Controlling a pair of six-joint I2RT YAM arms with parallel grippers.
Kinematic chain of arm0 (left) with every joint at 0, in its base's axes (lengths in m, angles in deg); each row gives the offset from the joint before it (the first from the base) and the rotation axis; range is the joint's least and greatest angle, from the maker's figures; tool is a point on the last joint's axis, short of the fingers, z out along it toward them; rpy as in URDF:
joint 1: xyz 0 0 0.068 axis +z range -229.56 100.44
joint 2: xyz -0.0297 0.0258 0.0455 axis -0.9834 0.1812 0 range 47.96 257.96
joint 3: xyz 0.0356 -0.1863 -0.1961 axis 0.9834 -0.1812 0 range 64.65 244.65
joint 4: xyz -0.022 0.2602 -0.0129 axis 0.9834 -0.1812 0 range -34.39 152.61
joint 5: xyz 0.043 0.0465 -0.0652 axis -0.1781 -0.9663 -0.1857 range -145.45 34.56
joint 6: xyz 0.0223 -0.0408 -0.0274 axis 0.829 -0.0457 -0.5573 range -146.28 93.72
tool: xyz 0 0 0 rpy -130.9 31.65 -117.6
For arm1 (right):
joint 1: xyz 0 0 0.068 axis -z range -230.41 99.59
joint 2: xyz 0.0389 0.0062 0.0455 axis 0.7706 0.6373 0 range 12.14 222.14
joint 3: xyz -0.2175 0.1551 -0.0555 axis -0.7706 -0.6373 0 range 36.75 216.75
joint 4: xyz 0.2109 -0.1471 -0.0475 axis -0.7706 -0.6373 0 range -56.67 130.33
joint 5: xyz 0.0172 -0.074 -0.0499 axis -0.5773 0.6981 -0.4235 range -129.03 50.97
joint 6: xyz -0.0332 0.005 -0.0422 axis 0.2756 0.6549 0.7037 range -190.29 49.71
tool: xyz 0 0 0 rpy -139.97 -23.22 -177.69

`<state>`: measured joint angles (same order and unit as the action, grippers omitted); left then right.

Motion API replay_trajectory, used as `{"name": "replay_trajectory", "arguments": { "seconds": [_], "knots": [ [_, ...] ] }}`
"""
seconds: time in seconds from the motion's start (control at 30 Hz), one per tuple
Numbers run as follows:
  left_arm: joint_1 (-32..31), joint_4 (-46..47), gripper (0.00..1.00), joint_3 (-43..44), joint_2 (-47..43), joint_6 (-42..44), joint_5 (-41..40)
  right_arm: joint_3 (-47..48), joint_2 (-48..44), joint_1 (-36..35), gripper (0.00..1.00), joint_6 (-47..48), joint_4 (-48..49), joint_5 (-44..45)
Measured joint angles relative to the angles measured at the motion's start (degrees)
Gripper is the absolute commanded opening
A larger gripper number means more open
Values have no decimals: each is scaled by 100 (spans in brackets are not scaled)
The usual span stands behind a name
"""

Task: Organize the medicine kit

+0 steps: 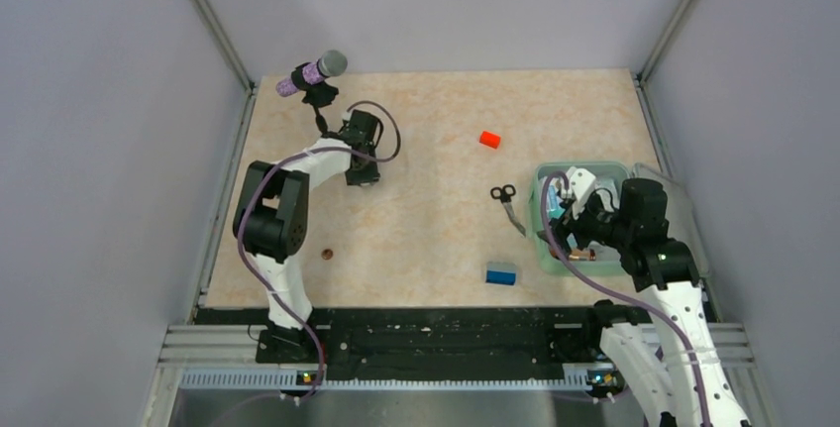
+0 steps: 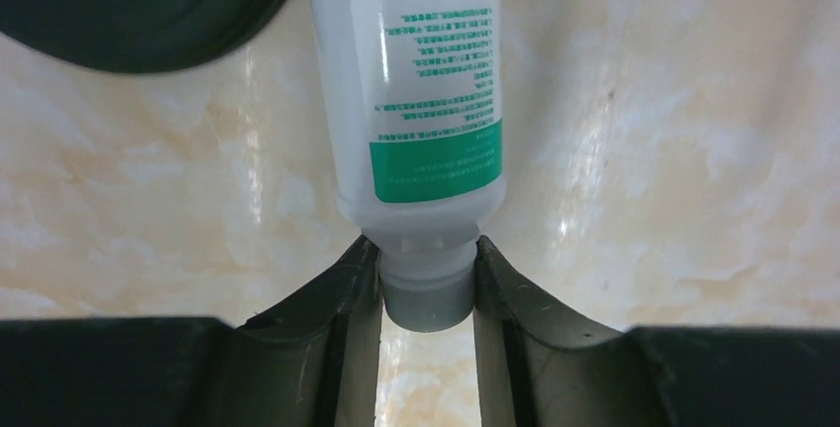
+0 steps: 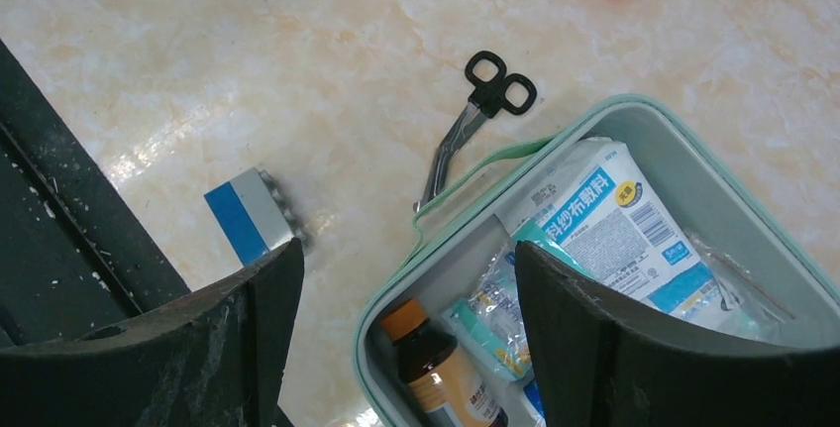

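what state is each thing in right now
medicine kit, lid open, partly packed
white bottle, capped, cap between the left fingers
left fingers, closed on the bottle's cap
right fingers, open, empty, over the kit
scissors, closed, flat on the table
brown bottle, capped, inside the kit

The robot shows white links (image 1: 282, 293), black joints (image 1: 269, 214), purple cables (image 1: 241, 244) and black end effector fingers (image 3: 248, 328).

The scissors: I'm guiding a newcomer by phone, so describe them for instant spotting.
On the right of the beige tabletop sits the open mint-green medicine kit. The scissors lie beside its left wall, between an orange-red block and a blue block. Only they have black loop handles and thin metal blades.
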<state>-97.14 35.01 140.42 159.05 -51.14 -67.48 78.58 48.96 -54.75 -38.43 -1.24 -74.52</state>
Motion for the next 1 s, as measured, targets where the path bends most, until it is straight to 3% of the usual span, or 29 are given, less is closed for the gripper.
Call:
{"name": "replay_trajectory", "arguments": {
  "seconds": [0.27,0.53,0.77,1.0],
  "knots": [
    [-162,105,0,-1174,-1318,656,1025,-120,-52,0,75,-7,57,-188],
    [-1078,247,0,-1958,-2435,1816,2660,-203,-227,0,74,828,-304,-809],
    [-1390,31,0,-2006,-2420,2638,4037,-201,-306,0,74,1499,-560,-1123],
    [-2175,-214,4,-1976,-1858,3346,4103,-203,-306,0,74,1856,-887,-1123]
  ]
}}
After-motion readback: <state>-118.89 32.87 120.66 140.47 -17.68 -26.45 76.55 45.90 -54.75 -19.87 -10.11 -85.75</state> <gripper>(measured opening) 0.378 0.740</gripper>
